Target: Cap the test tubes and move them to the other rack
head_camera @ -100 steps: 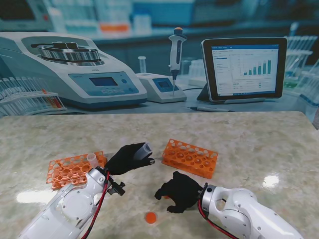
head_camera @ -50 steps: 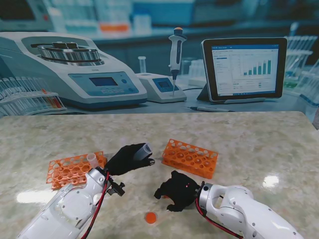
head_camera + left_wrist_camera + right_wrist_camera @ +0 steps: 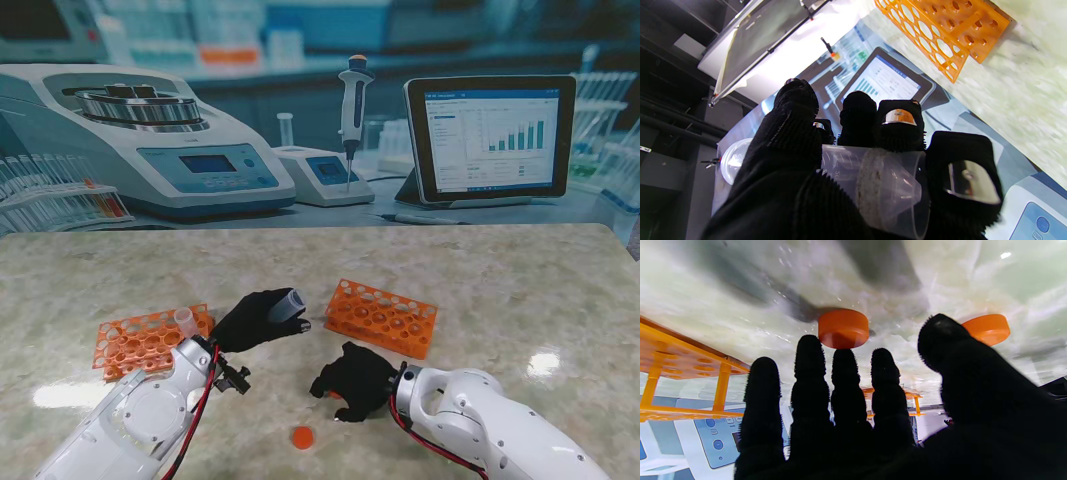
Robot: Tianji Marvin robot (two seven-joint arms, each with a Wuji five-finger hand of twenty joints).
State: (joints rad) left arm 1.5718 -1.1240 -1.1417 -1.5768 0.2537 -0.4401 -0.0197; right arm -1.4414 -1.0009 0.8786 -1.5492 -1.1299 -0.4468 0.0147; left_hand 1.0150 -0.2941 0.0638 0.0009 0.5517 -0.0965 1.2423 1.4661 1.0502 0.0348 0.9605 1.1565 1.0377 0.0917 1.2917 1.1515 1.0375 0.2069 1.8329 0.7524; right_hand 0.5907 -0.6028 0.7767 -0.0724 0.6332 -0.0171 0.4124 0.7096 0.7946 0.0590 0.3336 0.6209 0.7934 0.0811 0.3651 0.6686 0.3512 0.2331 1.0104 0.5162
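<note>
The left hand [image 3: 258, 317] grips an uncapped tube [image 3: 289, 301]. The right hand [image 3: 352, 381], fingers spread and holding nothing, hovers over one cap [image 3: 843, 328] on the desk, nearer than the other cap [image 3: 302, 437].

Right robot hand [image 3: 352, 382] hides second cap; tube [image 3: 873, 186] bottom cut off

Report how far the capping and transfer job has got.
Done: nothing visibly; the right rack holds no tubes. In hand: the left hand grips an uncapped tube, while the right hand, holding nothing, hovers over an orange cap. Left: cap and rack this tube, then the tube standing in the left rack; a second cap waits.
</note>
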